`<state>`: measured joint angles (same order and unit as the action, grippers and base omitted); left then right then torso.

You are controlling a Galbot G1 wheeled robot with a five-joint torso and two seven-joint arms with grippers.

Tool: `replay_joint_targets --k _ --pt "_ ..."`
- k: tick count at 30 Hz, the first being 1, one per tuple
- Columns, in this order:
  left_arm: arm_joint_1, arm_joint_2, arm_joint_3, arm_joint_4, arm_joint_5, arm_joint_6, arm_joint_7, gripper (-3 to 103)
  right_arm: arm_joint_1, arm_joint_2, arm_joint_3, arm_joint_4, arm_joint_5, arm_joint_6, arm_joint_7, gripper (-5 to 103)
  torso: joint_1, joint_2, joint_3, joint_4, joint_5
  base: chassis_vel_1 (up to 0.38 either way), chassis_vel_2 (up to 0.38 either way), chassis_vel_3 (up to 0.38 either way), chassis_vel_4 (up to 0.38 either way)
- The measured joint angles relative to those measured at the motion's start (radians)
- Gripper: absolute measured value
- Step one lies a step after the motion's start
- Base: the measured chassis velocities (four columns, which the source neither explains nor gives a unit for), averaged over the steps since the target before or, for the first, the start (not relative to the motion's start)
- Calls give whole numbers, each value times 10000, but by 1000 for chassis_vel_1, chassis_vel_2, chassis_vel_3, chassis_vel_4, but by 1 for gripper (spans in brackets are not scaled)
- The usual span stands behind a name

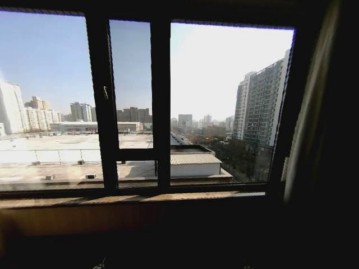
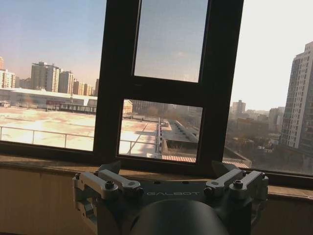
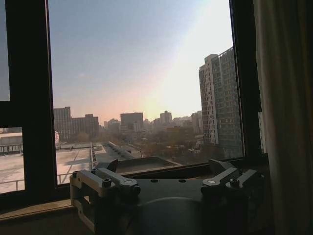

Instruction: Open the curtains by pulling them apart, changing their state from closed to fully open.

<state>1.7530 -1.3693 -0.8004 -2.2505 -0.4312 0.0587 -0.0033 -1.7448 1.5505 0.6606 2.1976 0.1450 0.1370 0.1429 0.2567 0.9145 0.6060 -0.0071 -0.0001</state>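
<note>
A curtain [image 1: 312, 112] hangs bunched in dim vertical folds at the right side of the window, leaving the glass uncovered. In the right wrist view the same cream curtain [image 3: 286, 122] fills the edge beside the dark frame. My right gripper [image 3: 164, 167] is held up in front of the sill, close beside that curtain, open with nothing between its fingers. My left gripper [image 2: 166, 171] faces the window's middle bars, also open and holding nothing, apart from any fabric.
Dark metal window frame bars [image 1: 160, 101] split the glass, with a small handle [image 1: 105, 92] on the left upright. A wooden sill [image 1: 134, 197] runs along the bottom, above a shadowed wall. City buildings lie outside.
</note>
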Motion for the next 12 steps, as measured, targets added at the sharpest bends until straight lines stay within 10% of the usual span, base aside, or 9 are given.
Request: replay_joint_targets --k 12 --pt "3 40 -161 18 -196 -29 22 100 54 -11 -80 6 -120 -3 12 100 -1 0 0 0 0 7 -6 -9 5"
